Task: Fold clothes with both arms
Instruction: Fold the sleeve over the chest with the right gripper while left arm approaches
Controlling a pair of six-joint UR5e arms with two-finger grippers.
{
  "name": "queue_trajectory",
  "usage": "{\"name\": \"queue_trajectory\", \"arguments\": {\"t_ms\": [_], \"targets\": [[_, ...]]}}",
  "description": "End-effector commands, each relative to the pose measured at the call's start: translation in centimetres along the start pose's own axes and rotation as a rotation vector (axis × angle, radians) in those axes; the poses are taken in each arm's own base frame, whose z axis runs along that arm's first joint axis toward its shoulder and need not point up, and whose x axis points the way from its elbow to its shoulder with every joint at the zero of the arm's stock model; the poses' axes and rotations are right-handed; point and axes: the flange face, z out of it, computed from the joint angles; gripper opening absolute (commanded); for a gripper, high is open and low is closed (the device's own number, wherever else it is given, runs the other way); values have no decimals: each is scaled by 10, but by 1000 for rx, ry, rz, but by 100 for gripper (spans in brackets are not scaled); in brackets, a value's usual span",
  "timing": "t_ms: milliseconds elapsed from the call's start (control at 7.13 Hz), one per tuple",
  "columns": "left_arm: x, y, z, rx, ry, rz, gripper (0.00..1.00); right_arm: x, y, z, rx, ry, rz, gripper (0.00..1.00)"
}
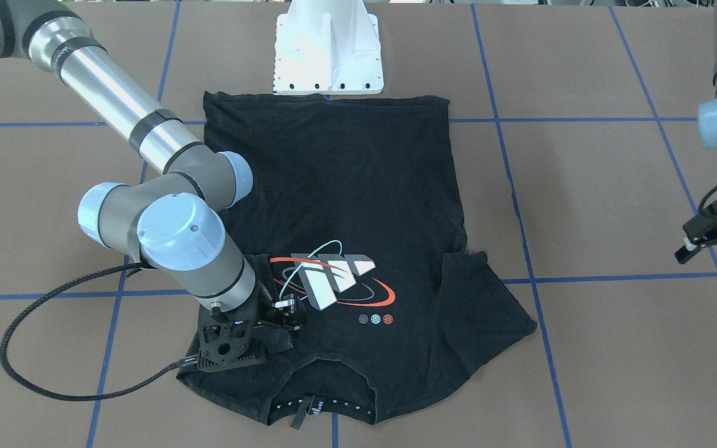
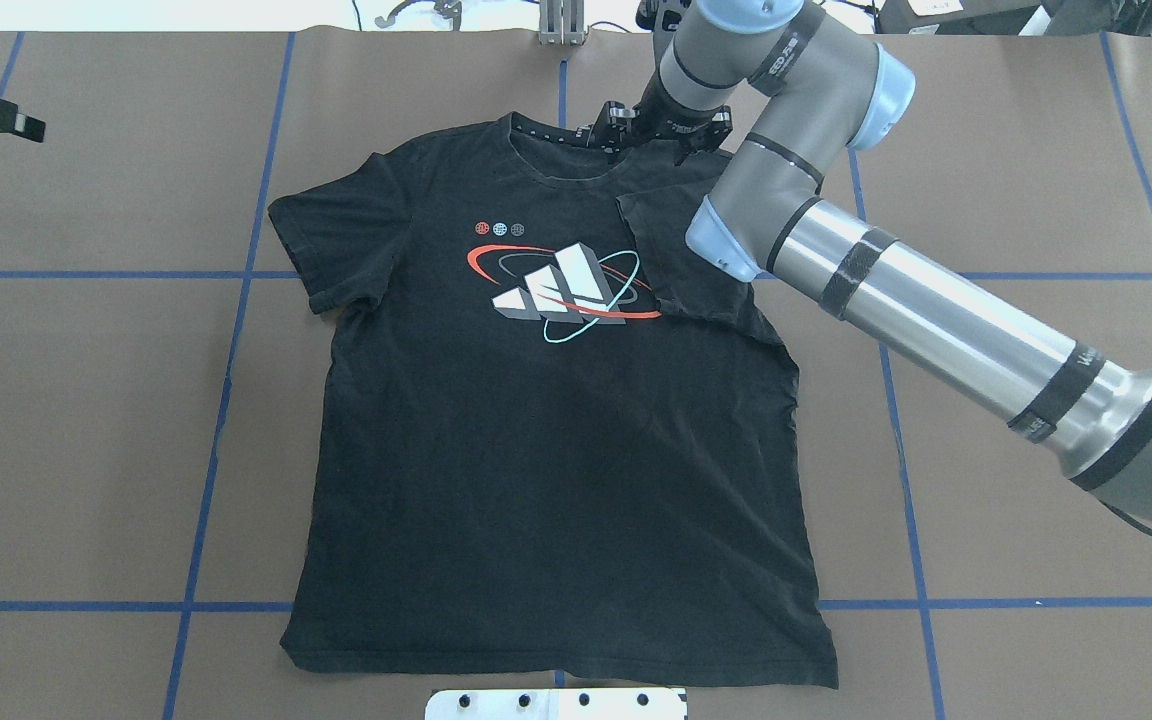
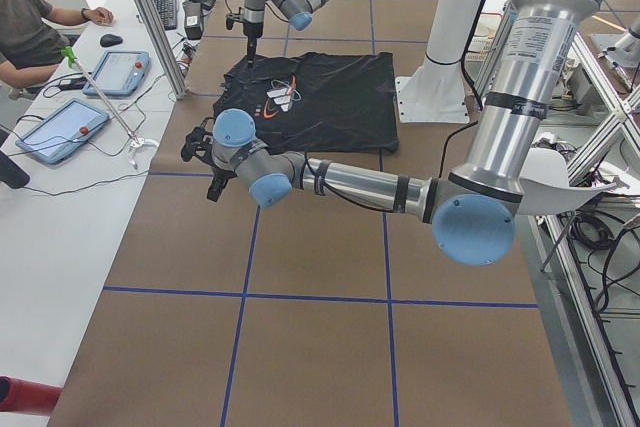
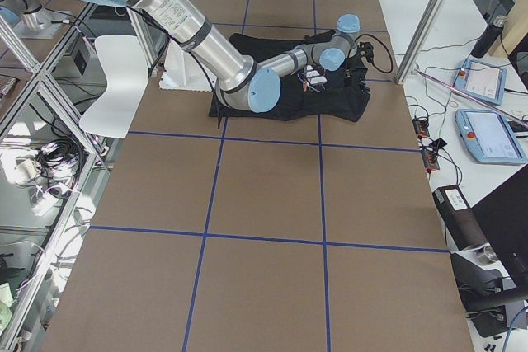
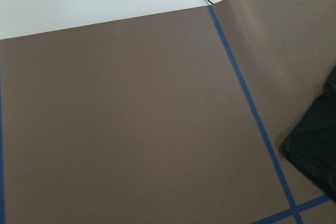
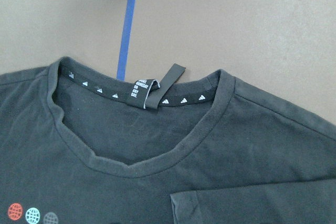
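Folding has barely begun — one sleeve (image 2: 681, 265) of the T-shirt (image 2: 536, 450) lies turned in beside the spread jaws of the right gripper (image 2: 658, 138); those of the left gripper (image 1: 710, 258) hang open, well away.

The right gripper (image 1: 234, 356) has its jaws spread, though it is black on black at the shoulder of the T-shirt (image 1: 346, 186), and my right wrist view shows no fingers. Overhead, the right arm (image 2: 936, 310) covers part of the folded-in sleeve (image 2: 671, 260). The front view's edge cuts off the left gripper (image 1: 716, 239); the fingers that show stand apart. My left wrist view catches only a corner of the T-shirt at its edge. Print on the neck label (image 6: 140, 92) is too small to read. The left side view's edge cuts off the person (image 3: 25, 22) at the desk.
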Motion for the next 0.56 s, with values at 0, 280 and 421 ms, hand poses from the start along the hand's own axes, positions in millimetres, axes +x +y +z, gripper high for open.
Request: {"name": "queue_trajectory", "arguments": {"t_ms": [0, 280, 421], "targets": [[82, 3, 89, 43, 38, -74, 100, 26, 2, -57, -32, -47, 37, 100], [139, 0, 167, 63, -15, -74, 95, 26, 11, -68, -35, -45, 41, 100], [130, 5, 182, 89, -7, -60, 89, 25, 12, -70, -34, -47, 45, 100]]}}
